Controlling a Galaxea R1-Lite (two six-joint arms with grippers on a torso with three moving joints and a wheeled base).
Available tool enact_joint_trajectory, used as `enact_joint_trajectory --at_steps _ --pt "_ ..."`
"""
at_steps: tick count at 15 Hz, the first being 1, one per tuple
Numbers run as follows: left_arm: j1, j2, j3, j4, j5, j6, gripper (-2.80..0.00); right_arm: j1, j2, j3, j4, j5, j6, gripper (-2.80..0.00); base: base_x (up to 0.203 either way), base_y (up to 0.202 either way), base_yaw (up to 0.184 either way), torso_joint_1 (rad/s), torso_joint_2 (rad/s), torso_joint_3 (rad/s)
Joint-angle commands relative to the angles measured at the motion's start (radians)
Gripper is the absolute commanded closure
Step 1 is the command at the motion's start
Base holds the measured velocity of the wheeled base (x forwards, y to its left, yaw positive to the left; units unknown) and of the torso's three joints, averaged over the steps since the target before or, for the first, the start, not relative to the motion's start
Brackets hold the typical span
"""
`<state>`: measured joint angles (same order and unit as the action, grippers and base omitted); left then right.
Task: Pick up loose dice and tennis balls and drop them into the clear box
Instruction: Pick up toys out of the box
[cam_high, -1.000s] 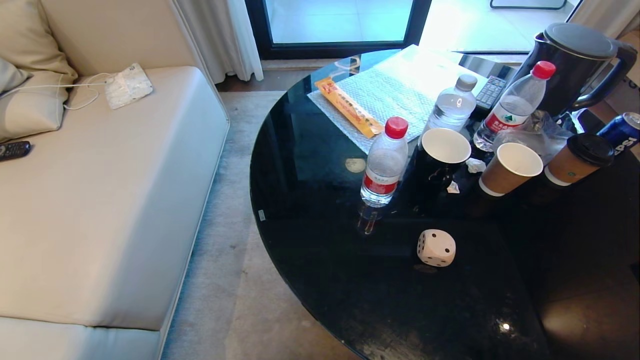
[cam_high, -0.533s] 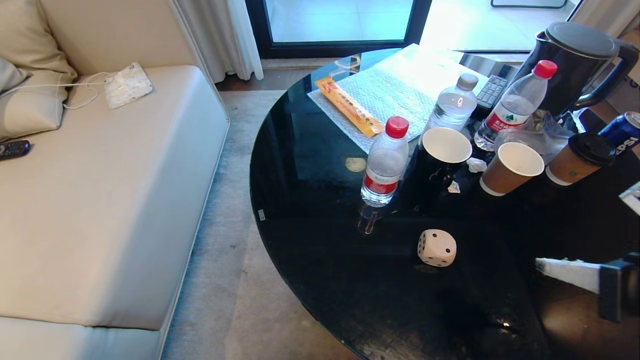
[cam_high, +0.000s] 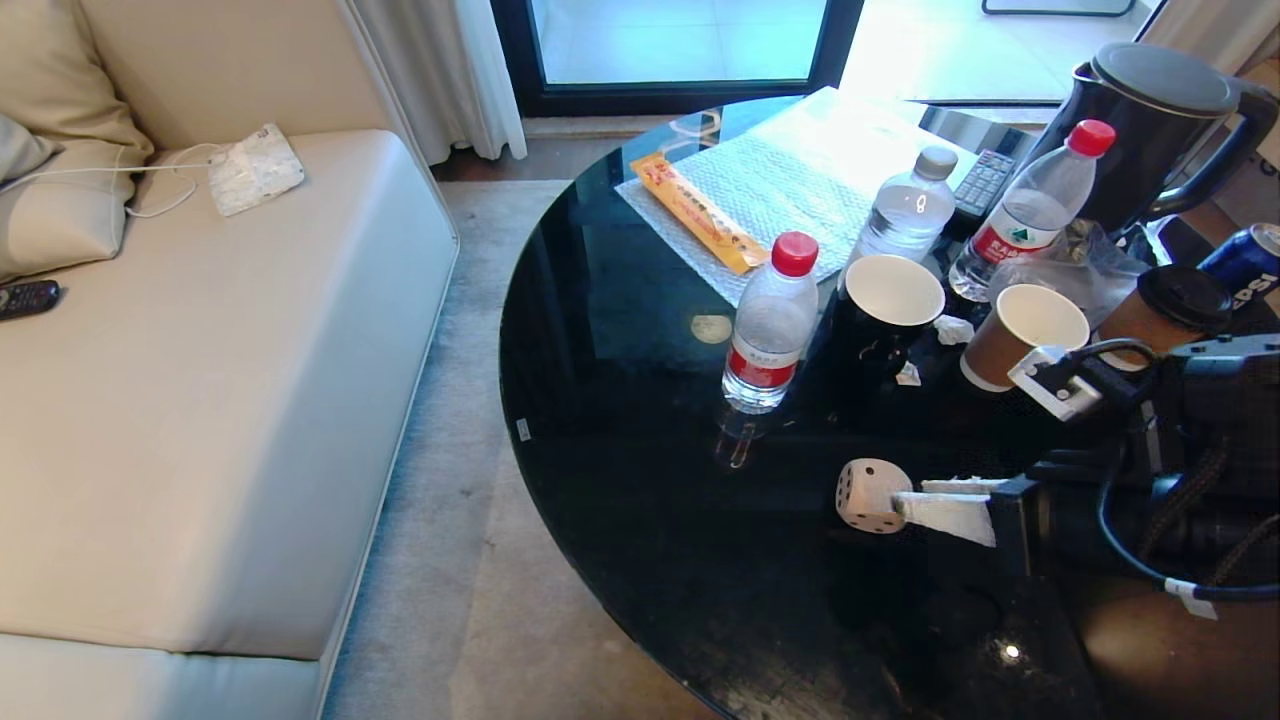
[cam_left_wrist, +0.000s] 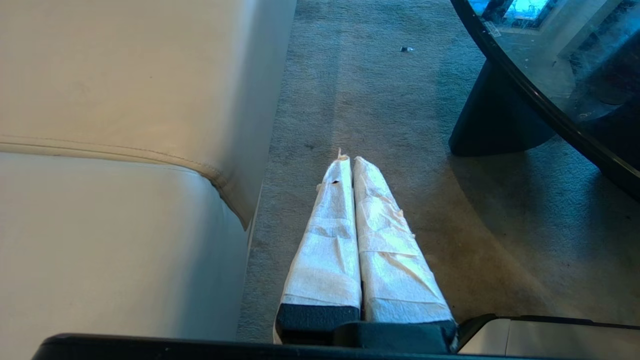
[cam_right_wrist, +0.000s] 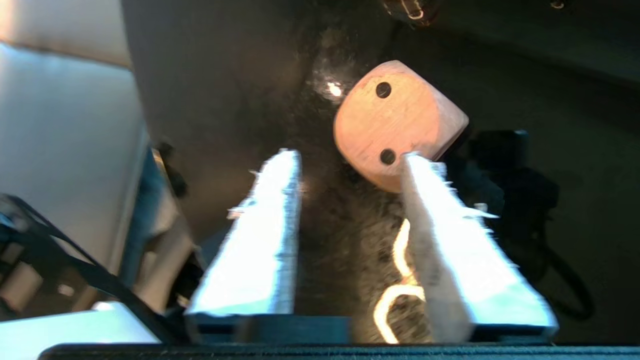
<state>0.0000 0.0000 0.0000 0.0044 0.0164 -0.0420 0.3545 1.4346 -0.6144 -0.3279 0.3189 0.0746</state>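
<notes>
Round black glass counter (cam_high: 620, 480) next to a cream sofa (cam_high: 200, 400), looks like a living room with grey carpet. Right pincer (cam_high: 915, 497) comes in low from the right side of the counter, pointing at the beige die (cam_high: 865, 495). Its taped white fingers (cam_right_wrist: 265, 240) stand partly apart, nothing held between them. In the right wrist view one fingertip overlaps the edge of the die's two-pip face (cam_right_wrist: 395, 122) while the other finger is off to the side with bare glass in between, so the die isn't sitting squarely in the gap; can't tell if that tip is actually touching. The die is resting on the counter, on its own patch of glass.

Going outward from the die: just behind it is a small water bottle with a red cap (cam_high: 770, 325), and beside that a black mug with a white inside (cam_high: 885, 310). Further back from the die there's a brown paper cup (cam_high: 1015, 335), a lidded coffee cup (cam_high: 1165, 305), two more water bottles (cam_high: 910, 210), a black kettle (cam_high: 1150, 120) and a blue soda can (cam_high: 1245, 265). Well behind the die lies a sheet of bubble wrap (cam_high: 800, 180) with an orange packet (cam_high: 700, 215) on it.

Left pincer (cam_left_wrist: 352, 162) is down over the carpet between sofa and counter, taped fingers pressed together, holding nothing.
</notes>
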Motion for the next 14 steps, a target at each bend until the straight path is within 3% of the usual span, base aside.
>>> enact_joint_trajectory --at_steps 1,9,14 --pt "0.0 0.0 0.0 0.0 0.0 -0.001 0.0 0.0 0.056 -0.014 -0.004 0.003 -0.033 -2.8 0.0 0.0 0.0 0.0 0.0 0.0" --pt "0.0 0.0 0.0 0.0 0.0 -0.001 0.0 -0.014 0.14 -0.059 -0.138 0.006 -0.074 -2.8 0.0 0.0 0.0 0.0 0.0 0.0" --pt "0.0 0.0 0.0 0.0 0.0 -0.001 0.0 -0.12 0.153 -0.03 -0.097 0.064 -0.279 -2.8 0.0 0.0 0.0 0.0 0.0 0.0"
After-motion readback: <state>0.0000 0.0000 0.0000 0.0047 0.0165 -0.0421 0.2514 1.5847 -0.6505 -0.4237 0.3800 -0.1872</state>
